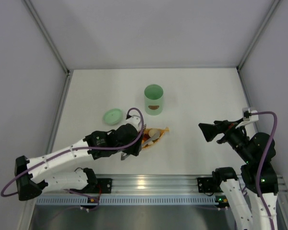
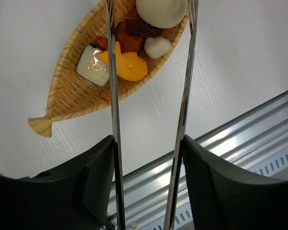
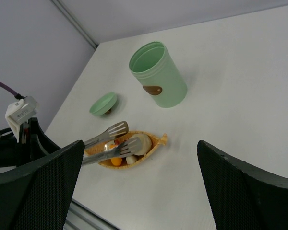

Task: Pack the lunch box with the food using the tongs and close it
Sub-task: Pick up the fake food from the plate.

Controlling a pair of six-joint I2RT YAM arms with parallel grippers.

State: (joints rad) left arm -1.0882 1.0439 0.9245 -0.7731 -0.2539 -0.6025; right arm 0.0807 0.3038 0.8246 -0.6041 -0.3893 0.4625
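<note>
Lid (image 1: 113, 116): round, pale green, lying flat on the white table (image 1: 197, 96), left of centre and well apart from the lunch box.

Left gripper (image 2: 148, 143): reaches in from the near left; its 2 fingers (image 2: 98, 167) press against the outer sides of the tongs (image 3: 116, 130), 1 arm of the tongs against each finger; the claw is clamped on the tongs, whose 2 arms stand apart.

Tongs: the tips extend right and far from the gripper, over the tray (image 2: 62, 98); 1 tip lies on each side of the round beige piece (image 2: 162, 12); contact with the food cannot be told.

Tray: woven, fish-shaped, near centre of the table; it holds the food: 1 white square piece (image 2: 92, 67), 1 orange fish-shaped piece (image 2: 127, 64), 1 dark red-brown piece (image 2: 134, 31), 1 small white piece (image 2: 157, 46) and the beige one.

Lunch box (image 1: 154, 99): upright, uncovered, just beyond the tray on the far side; the brown mark faces near.

Right gripper (image 1: 205, 132): raised at the near right, well apart from the tray; its fingers (image 3: 43, 191) are spread wide, with nothing between them.
</note>
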